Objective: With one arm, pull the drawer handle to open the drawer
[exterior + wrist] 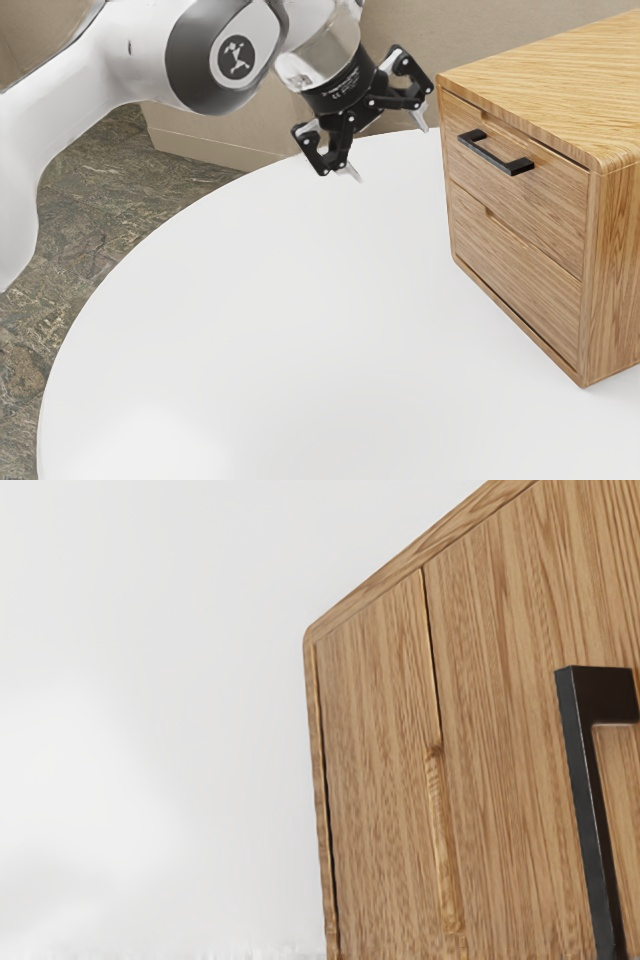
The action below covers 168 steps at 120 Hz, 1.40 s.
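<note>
Zero of the actual pulling is done, as far as I can tell. The top drawer (530,205) of the light wooden two-drawer cabinet (560,80) sits flush and shut, and its slim black bar handle (495,153) is untouched. The cabinet stands on the round white table (300,330) at the exterior view's right, with the handle high on its front.

The black two-finger pincer (386,146) hangs above the table, near the handle but apart from it, off to the exterior view's left. Its fingers are spread wide with nothing between them (so it's holding nothing). In the wrist view the handle sits off to one side rather than centred, so I'd guess the approach is only partly lined up.

What's left, in my reading: close the gap, get a finger on either side of the bar, clamp, then draw back until the drawer slides out. Basically everything.

Other stuff: the lower drawer (515,275) has no bar, just a narrow groove, so there's no mixing them up. The white robot arm (60,90) comes in from the upper left, and mottled grey-green stone floor (90,210) shows past the table edge. Nothing sits between pincer and handle. The cabinet's near corner is the one thing I'd watch for a finger clipping.
</note>
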Available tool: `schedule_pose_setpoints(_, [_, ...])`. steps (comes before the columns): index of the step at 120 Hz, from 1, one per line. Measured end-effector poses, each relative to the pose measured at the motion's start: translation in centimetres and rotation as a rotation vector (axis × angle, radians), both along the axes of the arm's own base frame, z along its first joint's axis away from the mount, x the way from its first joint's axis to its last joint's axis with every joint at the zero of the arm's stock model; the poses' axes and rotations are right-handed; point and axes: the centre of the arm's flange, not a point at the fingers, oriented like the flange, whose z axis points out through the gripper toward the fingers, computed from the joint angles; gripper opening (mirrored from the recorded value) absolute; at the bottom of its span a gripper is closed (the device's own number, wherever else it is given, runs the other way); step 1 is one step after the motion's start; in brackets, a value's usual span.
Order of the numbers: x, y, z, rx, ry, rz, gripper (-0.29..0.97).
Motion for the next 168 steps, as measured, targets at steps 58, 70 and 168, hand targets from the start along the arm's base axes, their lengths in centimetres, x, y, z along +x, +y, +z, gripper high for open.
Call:
schedule_pose_setpoints(58, [4.9, 2.5, -0.9, -0.050, -0.026, 0.034, 0.68])
schedule_pose_setpoints(70, [4.7, 0.2, -1.3, -0.069, -0.017, -0.016, 0.68])
schedule_pose_setpoints(168, [9.3, 0.3, -5.9, -0.110, -0.031, -0.069, 0.68])
